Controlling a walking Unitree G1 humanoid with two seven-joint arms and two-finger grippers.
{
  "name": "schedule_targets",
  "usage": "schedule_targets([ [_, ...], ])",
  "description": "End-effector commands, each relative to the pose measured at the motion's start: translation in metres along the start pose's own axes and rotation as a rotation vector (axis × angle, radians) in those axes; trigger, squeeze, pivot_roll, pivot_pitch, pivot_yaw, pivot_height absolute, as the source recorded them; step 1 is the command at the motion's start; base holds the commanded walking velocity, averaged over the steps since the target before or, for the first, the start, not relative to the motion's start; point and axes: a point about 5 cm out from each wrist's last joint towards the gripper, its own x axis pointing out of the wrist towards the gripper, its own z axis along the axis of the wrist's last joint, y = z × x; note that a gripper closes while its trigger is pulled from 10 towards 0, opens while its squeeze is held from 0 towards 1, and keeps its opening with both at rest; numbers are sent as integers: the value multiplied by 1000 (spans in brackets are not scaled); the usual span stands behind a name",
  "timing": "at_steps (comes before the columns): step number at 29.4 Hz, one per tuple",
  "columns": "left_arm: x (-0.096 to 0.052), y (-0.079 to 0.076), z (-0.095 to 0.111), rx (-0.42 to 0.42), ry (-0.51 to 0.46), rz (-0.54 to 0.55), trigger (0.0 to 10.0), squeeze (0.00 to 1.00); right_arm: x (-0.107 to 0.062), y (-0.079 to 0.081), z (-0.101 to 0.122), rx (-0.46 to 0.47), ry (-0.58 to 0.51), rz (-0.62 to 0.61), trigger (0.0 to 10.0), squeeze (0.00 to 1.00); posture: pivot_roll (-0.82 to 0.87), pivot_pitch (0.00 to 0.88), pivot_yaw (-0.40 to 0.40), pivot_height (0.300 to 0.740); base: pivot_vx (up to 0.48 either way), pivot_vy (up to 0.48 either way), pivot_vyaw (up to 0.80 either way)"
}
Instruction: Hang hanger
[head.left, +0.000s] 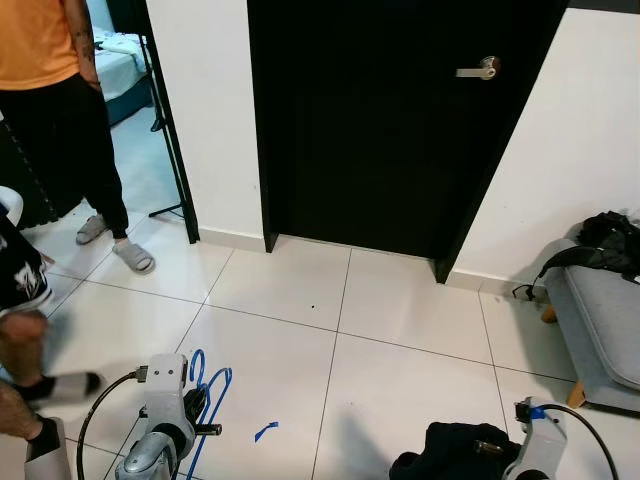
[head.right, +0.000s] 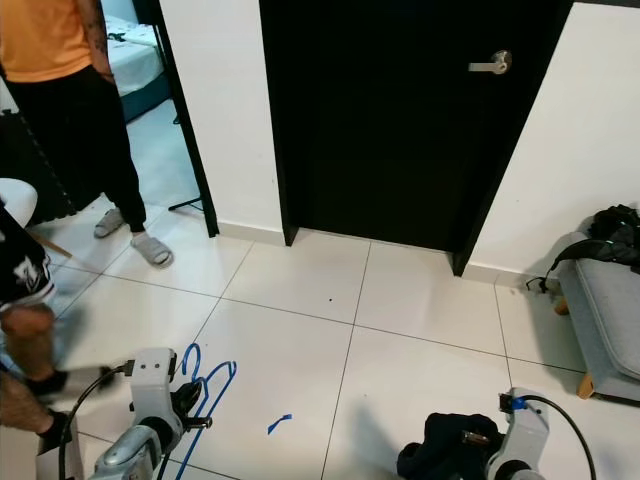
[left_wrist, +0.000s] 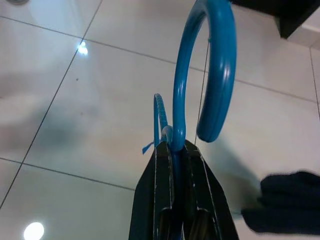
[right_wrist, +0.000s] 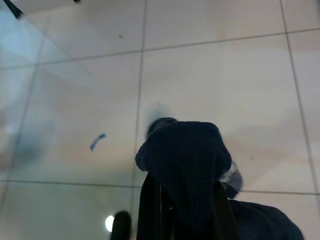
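Floor (head.left: 400, 330): glossy pale tiles, lamp glare reflected, thin dark grout lines. Hanger (left_wrist: 210, 70): smooth blue plastic, slight sheen on the hook. Left hand (left_wrist: 175, 155) fingers: matt black, hard-looking. Garment (right_wrist: 187, 160) in right hand (right_wrist: 182, 197): dark cloth, fine knit texture, matt. Door (head.left: 400, 120): matt black; handle (head.left: 478, 70) brushed metal. Sofa (head.left: 605, 315): grey woven fabric, wooden legs.

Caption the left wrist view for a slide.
Left gripper shut on the blue hanger, its hook curving above white floor tiles.
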Motion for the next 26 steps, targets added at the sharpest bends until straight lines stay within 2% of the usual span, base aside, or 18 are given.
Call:
schedule_targets([
  [1, 1, 9, 5, 22, 2, 14, 10000, 0, 6, 10, 8, -18, -40, 31, 10000, 0, 49, 0, -42, 740, 0, 0, 0],
  [5, 2, 12, 8, 20, 0, 28, 10000, 0, 8, 16, 11, -31, -67, 53, 10000, 0, 50, 0, -44, 740, 0, 0, 0],
  [9, -3, 14, 1, 2, -12, 37, 10000, 0, 3, 36, 29, -78, -170, 111, 10000, 0, 83, 0, -58, 740, 0, 0, 0],
  [14, -13, 19, -9, -12, -12, 59, 10000, 0, -2, 41, 32, -78, -183, 110, 10000, 0, 95, 4, -62, 740, 0, 0, 272],
  [20, -50, 27, -62, -5, 108, 55, 10000, 0, -5, 42, 31, -68, -197, 87, 10000, 0, 87, 28, -47, 740, 0, 0, 789],
  [22, -50, 27, -62, -5, 108, 55, 10000, 0, -5, 42, 31, -68, -197, 87, 10000, 0, 87, 28, -47, 740, 0, 0, 794],
  [24, -64, 29, -79, -12, 149, 64, 10000, 0, -7, 41, 30, -60, -181, 75, 10000, 0, 98, 22, -44, 740, 0, 0, 797],
  [25, -64, 29, -79, -12, 149, 64, 10000, 0, -7, 41, 30, -60, -181, 75, 10000, 0, 98, 22, -44, 740, 0, 0, 800],
  [26, -71, 27, -86, -15, 161, 64, 10000, 0, -8, 41, 29, -54, -169, 69, 10000, 0, 102, 14, -47, 740, 0, 0, 794],
])
